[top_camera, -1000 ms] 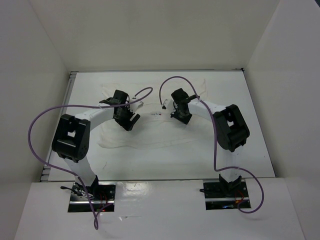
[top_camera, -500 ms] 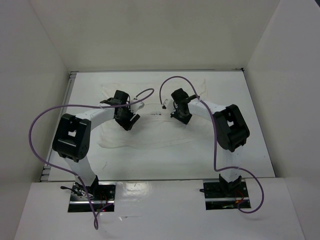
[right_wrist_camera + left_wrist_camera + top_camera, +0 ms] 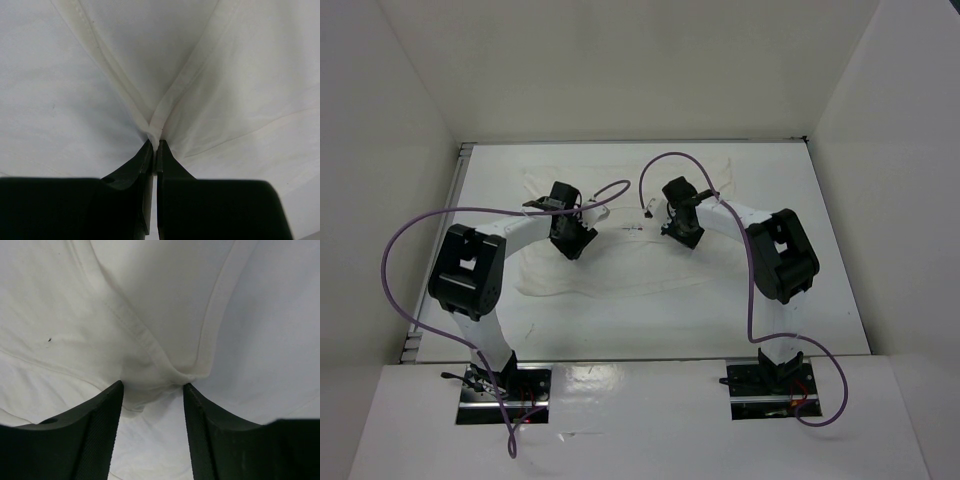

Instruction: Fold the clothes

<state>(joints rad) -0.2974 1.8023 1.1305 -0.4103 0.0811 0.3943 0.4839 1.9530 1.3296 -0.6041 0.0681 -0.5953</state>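
Count: one garment, two arms, two grippers.

The clothes (image 3: 620,272) are a single white shirt-like piece. It lies wrinkled across the middle and far part of the table (image 3: 820,300), under both wrists.

Right gripper (image 3: 154,148): clenched on a hem ridge, with the cloth drawn to a point at its tips.

Left gripper (image 3: 152,397): jaws apart, straddling a puckered hem seam. Cloth sits between the fingers (image 3: 102,430) but is not pinched.

Handling, my read:
- Thin, light and limp, so it will drape and drag rather than hold any shape.
- A single layer could slide out of a shallow bite.
- The doubled hem is the thickest purchase, so I'd take hold there, left and right at matching spots along the edge.
- I'd lift both evenly so the fold lands square and the slack doesn't bunch between the arms.
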